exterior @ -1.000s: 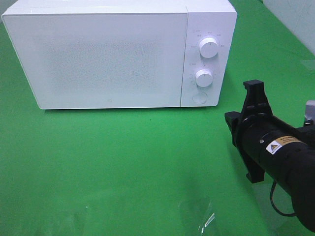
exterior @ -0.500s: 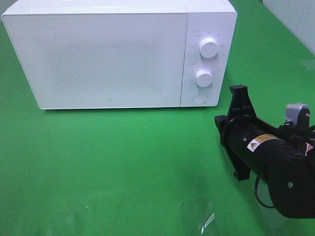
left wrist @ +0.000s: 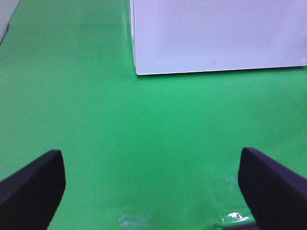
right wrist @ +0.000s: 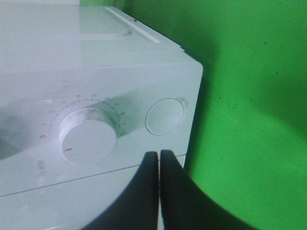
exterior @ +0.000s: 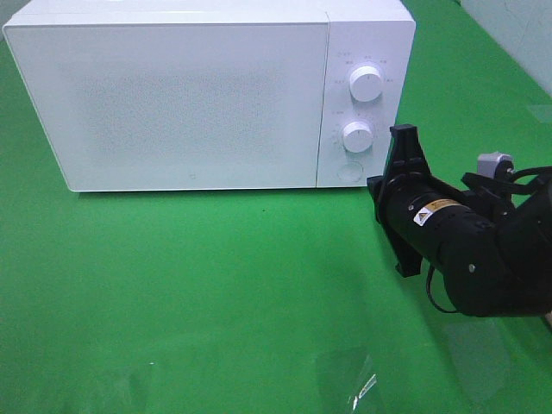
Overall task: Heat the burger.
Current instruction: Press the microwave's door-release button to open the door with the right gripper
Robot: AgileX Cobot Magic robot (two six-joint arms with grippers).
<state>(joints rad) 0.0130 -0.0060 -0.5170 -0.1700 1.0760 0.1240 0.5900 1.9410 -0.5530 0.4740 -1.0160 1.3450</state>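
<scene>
The microwave (exterior: 190,95) stands along the far edge of the green counter (exterior: 216,285) with its door shut. The burger shows in no view. It may sit behind the frosted door, but that cannot be told.

The right end effector (right wrist: 158,155) has its fingers pressed together into a single blunt tip, empty. It is aimed at the control panel, just beside the round button (right wrist: 165,116) under the lower knob (right wrist: 88,135). Judging by that pose, it is set to poke the button rather than to grasp anything. Whether it touches the panel cannot be told.

The left end effector (left wrist: 149,160) hangs spread wide and empty over the counter's near edge, well clear of the door. A scrap of clear film (exterior: 354,379) lies below it.

Fine scale marks ring both knobs, and the lower one carries a red pointer line. A yellow-and-white warning sticker (exterior: 427,210) sits on the right arm. None of this writing is legible.
</scene>
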